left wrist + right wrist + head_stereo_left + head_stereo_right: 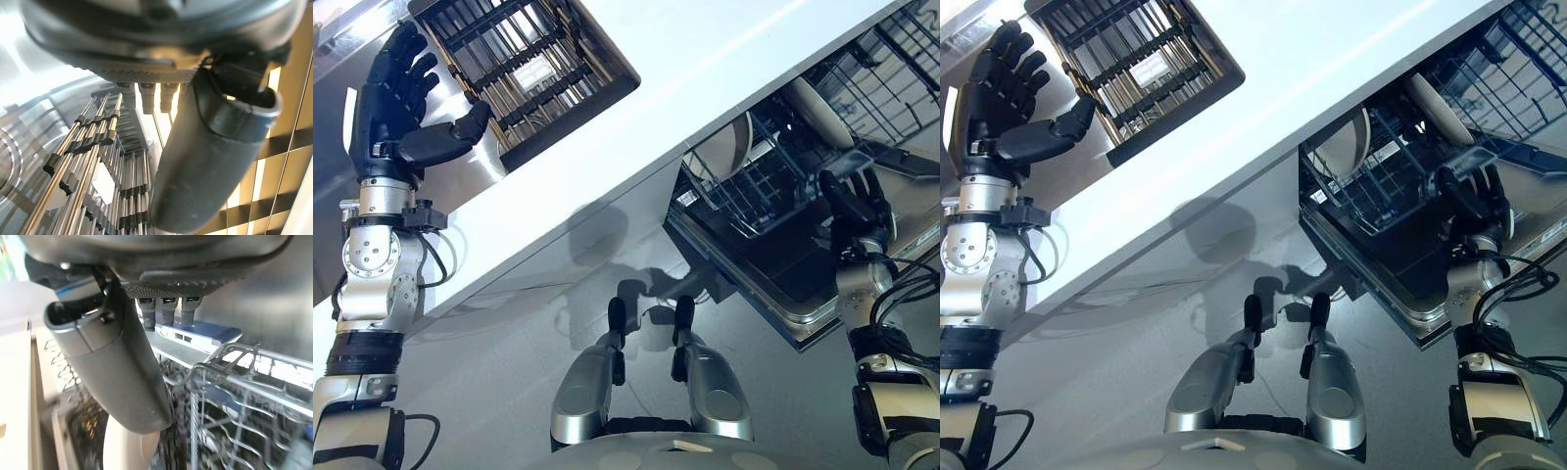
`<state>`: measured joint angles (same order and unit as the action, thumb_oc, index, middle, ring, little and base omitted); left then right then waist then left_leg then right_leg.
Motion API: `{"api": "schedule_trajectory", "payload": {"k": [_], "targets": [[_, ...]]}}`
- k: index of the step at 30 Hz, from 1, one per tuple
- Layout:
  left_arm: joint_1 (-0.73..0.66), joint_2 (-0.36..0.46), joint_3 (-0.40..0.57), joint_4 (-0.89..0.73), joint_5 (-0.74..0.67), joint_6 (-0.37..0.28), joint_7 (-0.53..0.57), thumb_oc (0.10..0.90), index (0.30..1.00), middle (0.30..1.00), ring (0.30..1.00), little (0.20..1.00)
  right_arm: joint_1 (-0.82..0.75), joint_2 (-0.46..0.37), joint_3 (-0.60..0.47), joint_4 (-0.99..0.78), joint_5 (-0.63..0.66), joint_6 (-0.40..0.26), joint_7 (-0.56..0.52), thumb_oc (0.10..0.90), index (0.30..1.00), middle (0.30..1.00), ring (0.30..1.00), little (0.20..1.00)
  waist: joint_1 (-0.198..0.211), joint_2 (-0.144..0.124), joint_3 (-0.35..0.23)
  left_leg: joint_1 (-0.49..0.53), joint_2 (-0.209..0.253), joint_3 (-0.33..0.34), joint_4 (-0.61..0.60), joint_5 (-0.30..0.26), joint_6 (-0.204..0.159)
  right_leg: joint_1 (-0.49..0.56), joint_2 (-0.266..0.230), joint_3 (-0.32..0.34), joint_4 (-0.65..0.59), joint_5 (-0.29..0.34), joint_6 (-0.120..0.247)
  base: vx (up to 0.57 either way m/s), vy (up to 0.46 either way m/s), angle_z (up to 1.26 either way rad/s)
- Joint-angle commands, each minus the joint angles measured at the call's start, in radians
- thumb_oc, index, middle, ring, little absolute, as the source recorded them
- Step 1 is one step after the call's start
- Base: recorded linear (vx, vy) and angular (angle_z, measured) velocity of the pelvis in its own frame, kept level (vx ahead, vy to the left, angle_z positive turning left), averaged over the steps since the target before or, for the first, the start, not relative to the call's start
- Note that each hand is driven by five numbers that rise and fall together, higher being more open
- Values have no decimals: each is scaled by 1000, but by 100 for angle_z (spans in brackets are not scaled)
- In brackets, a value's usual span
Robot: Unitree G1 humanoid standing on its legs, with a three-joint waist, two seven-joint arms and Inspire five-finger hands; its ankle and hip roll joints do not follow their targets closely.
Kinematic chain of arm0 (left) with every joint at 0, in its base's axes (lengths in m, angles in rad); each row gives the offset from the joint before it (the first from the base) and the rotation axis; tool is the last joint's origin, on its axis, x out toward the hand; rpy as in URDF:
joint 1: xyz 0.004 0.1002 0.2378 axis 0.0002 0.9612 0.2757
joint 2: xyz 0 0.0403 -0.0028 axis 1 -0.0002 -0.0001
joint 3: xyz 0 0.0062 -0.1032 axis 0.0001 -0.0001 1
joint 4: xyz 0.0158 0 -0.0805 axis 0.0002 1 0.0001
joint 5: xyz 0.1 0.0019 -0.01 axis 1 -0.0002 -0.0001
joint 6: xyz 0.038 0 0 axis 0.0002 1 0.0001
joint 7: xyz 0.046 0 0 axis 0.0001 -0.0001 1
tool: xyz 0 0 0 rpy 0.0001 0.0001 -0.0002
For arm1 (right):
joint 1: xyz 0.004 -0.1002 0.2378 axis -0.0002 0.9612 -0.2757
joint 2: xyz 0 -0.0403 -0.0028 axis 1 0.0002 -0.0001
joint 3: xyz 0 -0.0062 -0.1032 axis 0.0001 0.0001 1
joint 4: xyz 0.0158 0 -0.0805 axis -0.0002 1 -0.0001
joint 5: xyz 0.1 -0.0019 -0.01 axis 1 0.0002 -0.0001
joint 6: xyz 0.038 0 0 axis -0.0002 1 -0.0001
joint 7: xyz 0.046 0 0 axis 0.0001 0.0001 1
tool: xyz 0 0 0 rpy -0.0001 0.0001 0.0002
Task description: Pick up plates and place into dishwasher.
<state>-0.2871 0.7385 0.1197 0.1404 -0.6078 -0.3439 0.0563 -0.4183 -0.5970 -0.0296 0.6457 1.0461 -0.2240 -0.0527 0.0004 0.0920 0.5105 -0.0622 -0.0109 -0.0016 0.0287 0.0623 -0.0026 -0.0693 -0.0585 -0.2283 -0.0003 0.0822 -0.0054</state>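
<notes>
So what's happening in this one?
The robot stands between a drying rack set in a white counter and an open dishwasher. The left hand is raised beside the drying rack, fingers spread and holding nothing. The right hand is down at the dishwasher's wire basket, where plates already stand; whether it grips one cannot be told.

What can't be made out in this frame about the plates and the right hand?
- Right hand: over the dishwasher rack; whether it holds anything cannot be told, its own bulk hides this in the eye views.
- Plate in the rack: partly hidden by wires.
- Pale shape: right wrist view, behind the thumb, unidentifiable.
</notes>
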Motion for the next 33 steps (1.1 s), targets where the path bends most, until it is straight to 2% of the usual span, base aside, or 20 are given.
{"api": "schedule_trajectory", "payload": {"k": [1,4,7,10,15,17,22,25,29,33], "targets": [[-52,11,-20,-13,-11,-62,27,800,900,900,900,900,-321,16,146,-286,-162,-106,173,800,900,900,900,900,76,0,-93,-30,-62,-5,117,-123,24,-10,17,-17,226,-234,-26,54,31,2],[-71,13,-37,1,-15,-55,21,800,900,900,900,900,-380,15,190,-285,-195,-88,179,800,900,900,900,900,89,-6,-103,-28,-65,-13,122,-125,25,0,15,-23,228,-239,-28,64,29,7],[-82,10,-54,13,-6,-51,5,800,900,900,900,900,-429,8,228,-265,-224,-57,150,800,900,900,900,900,106,-15,-118,-22,-70,-22,124,-127,24,17,12,-34,221,-241,-32,59,22,19],[-80,11,-61,20,-5,-50,-11,800,900,900,900,900,-449,-8,239,-214,-238,-54,106,800,900,900,900,900,119,-23,-128,-11,-73,-31,122,-129,25,34,12,-42,213,-241,-32,60,21,19],[-56,3,-61,0,16,-55,-17,800,900,900,900,900,-408,-28,207,-145,-299,-45,-43,800,900,900,900,900,122,-30,-137,13,-75,-29,108,-133,31,57,14,-43,194,-231,-27,38,37,15],[-37,3,-53,-16,34,-64,-14,800,900,900,900,900,-351,-42,169,-120,-380,-46,-153,800,900,900,900,900,111,-33,-139,28,-75,-22,94,-134,38,60,17,-35,187,-223,-20,-2,53,3],[7,-5,-35,-44,57,-77,-13,800,900,900,900,900,-229,-69,108,-145,-512,-40,-235,800,900,900,900,900,86,-39,-140,50,-73,0,76,-139,50,63,21,-11,174,-205,-4,-27,50,-1],[47,-19,-7,-63,79,-84,-20,800,900,900,900,900,-114,-85,42,-183,-602,-17,-288,800,900,900,900,900,55,-48,-145,73,-74,19,57,-143,59,66,25,14,160,-189,15,-39,59,-13],[79,-28,20,-81,79,-82,-28,800,900,900,900,900,-10,-95,-26,-207,-660,46,-327,800,900,900,900,900,27,-58,-153,101,-75,41,32,-145,65,72,29,42,140,-168,36,-30,52,-33],[92,-34,44,-86,69,-74,-39,800,900,900,900,900,100,-124,-104,-217,-680,96,-300,800,900,900,900,900,-4,-68,-164,129,-78,70,7,-146,71,78,35,67,119,-144,60,-28,37,-34]]}}
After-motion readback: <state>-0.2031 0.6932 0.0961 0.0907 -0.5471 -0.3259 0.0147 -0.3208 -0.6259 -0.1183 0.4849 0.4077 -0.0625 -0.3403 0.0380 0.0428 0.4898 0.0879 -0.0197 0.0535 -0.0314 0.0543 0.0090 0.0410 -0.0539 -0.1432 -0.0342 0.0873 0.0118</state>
